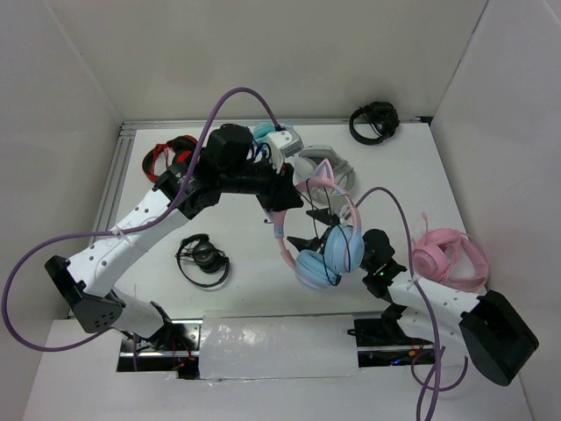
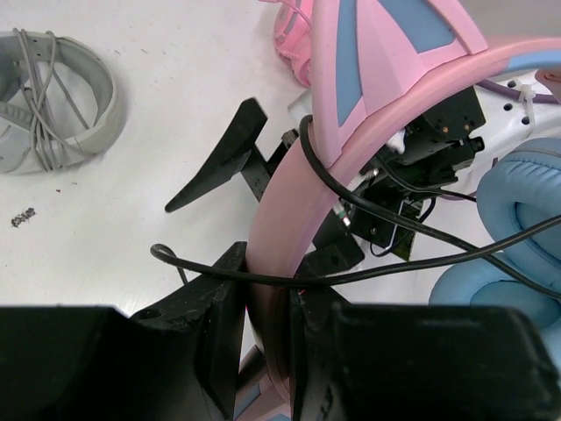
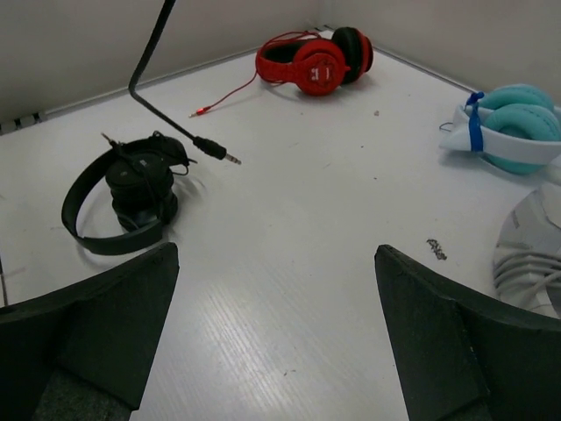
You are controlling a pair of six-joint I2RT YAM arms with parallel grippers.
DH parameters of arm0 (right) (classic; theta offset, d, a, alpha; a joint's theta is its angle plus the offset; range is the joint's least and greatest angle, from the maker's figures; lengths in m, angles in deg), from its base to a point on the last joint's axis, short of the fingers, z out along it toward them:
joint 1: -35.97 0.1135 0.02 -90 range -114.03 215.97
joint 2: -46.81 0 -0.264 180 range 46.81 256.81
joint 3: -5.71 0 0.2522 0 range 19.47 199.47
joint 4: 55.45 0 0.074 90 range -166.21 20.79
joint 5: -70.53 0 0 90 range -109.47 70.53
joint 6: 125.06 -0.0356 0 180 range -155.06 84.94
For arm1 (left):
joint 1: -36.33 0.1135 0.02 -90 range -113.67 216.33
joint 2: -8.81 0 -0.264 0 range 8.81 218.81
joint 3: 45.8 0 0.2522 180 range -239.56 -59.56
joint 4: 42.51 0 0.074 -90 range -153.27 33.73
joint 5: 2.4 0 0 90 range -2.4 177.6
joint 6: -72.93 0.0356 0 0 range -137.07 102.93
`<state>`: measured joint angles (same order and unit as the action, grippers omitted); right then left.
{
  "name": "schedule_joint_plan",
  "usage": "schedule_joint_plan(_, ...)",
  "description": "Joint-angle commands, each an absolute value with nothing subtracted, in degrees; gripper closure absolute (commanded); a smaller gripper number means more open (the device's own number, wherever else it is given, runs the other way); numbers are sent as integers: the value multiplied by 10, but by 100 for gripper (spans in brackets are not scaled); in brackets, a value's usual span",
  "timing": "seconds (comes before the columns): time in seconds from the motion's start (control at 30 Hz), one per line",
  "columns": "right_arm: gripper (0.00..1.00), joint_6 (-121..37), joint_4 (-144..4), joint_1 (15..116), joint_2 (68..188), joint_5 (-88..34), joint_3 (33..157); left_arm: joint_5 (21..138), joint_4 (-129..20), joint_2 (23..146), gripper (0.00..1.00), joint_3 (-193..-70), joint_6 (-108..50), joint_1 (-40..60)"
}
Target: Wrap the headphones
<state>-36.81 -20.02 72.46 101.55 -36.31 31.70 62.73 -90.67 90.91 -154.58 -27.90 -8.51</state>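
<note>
Left fingers (image 2: 219, 324) clamp the pink headband (image 2: 280, 219) of the headphones (image 1: 314, 267), positioned mid-tabletop (image 1: 250, 276) between both arms; the thin black cable (image 2: 307, 158) loops around the headband. Right fingers (image 3: 96, 324) spread wide, holding nothing

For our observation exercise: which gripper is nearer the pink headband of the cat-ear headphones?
Left. The left gripper is clamped on the headband; the right gripper sits open just beside it, gripping nothing.
</note>
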Motion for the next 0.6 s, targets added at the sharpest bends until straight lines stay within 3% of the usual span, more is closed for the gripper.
schedule_joint_plan(0.0,0,-315,-163,758,1054,-362,362,600,-881,904,100,-1575,-310,-90)
schedule_joint_plan(0.4,2,-315,-51,789,1193,-340,459,588,-890,884,100,-1572,-313,-98)
schedule_joint_plan(0.47,16,-309,-58,788,1215,-329,480,589,-888,878,100,-1567,-313,-99)
schedule_joint_plan(0.53,47,-305,-75,788,1220,-327,490,595,-889,875,100,-1564,-311,-100)
schedule_joint_plan(0.57,57,-305,-78,785,1221,-325,487,596,-890,870,100,-1563,-312,-101)
